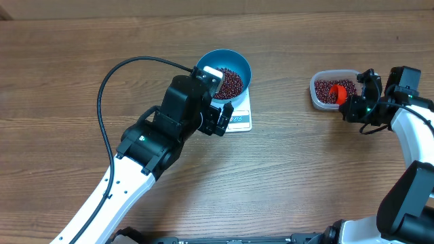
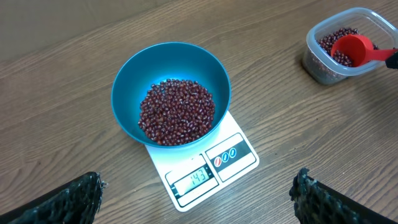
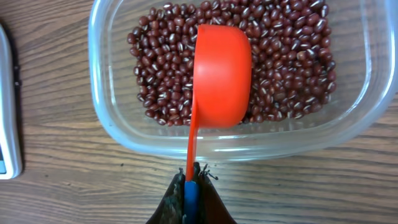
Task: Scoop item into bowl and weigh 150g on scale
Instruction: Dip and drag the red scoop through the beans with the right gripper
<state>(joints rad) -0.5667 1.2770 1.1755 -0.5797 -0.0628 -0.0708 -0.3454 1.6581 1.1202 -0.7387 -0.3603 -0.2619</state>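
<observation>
Beans (image 2: 177, 112) in bowl (image 2: 134, 74) — beyond spread left jaws.

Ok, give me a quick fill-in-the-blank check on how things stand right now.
1. The beans on the scale lie in the ____ bowl.
2. The right gripper has its jaws ____ on the handle of the red scoop.
3. That scoop is over the clear tub, which holds more ____.
4. The left gripper has its jaws ____ above the scale.

Missing words: blue; shut; beans; open.
</observation>
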